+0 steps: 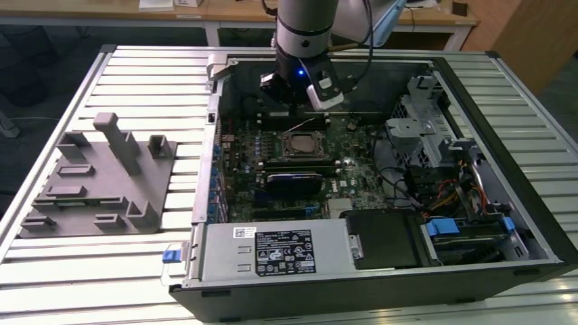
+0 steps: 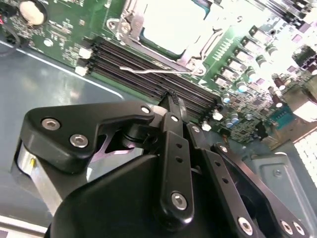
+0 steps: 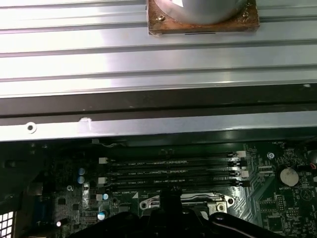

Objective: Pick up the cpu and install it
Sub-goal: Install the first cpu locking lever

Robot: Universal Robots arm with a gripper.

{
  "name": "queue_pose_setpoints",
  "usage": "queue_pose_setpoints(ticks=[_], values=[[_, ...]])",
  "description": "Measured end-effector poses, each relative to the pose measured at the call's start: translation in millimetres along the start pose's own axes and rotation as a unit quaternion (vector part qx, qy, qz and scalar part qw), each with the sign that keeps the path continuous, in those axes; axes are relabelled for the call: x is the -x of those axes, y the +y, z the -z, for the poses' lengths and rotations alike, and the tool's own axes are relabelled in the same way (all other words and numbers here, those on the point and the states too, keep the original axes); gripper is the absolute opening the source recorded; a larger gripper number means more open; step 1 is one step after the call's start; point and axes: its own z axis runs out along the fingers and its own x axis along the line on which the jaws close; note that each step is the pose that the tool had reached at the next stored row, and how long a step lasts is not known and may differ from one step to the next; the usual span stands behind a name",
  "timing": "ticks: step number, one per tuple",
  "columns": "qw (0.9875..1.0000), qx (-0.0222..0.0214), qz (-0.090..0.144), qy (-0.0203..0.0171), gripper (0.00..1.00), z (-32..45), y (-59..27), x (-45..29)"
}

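The cpu point(image 2: 171, 22), a flat square chip with a pale silvery top, lies in the motherboard socket point(image 1: 298, 144) inside the open computer case. A thin wire lever point(image 2: 143, 72) stands beside the socket frame. My gripper point(image 2: 172, 99) hangs over the black memory slots point(image 3: 171, 171) just behind the socket, a little apart from the cpu. Its black fingers point(image 2: 174, 144) are drawn together at the tips with nothing between them. In the exterior view the gripper point(image 1: 296, 101) sits over the rear part of the board.
The case's metal walls point(image 1: 210, 135) ring the board. A drive cage point(image 1: 424, 128) and cables crowd the exterior view's right, and the power supply point(image 1: 271, 252) is at the front. A grey plastic tray with upright posts point(image 1: 99, 183) stands on the slatted table at the exterior view's left.
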Motion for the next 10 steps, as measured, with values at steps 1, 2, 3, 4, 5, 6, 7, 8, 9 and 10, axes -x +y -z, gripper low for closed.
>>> queue_pose_setpoints(ticks=[1, 2, 3, 4, 5, 6, 7, 8, 9, 10], values=[[1.0000, 0.0000, -0.001, -0.0003, 0.11, 0.0, 0.1, 1.5], [1.0000, -0.0002, -0.002, -0.0006, 0.11, 0.0, 0.2, 2.8], [1.0000, -0.0002, -0.004, -0.0009, 0.11, 0.0, 0.3, 4.1], [1.0000, -0.0002, -0.004, -0.0010, 0.11, 0.0, 0.2, 4.5], [1.0000, -0.0002, -0.004, -0.0010, 0.11, 0.0, 0.2, 4.5], [1.0000, -0.0001, -0.004, -0.0011, 0.11, -0.1, 0.3, 4.5], [1.0000, -0.0002, -0.004, -0.0010, 0.11, -0.1, 0.3, 4.6], [1.0000, -0.0002, -0.004, -0.0010, 0.11, 0.0, 0.3, 4.6], [1.0000, -0.0002, -0.004, -0.0011, 0.11, -0.1, 0.3, 4.6], [1.0000, -0.0004, -0.005, -0.0012, 0.11, -0.1, 0.3, 4.6]])
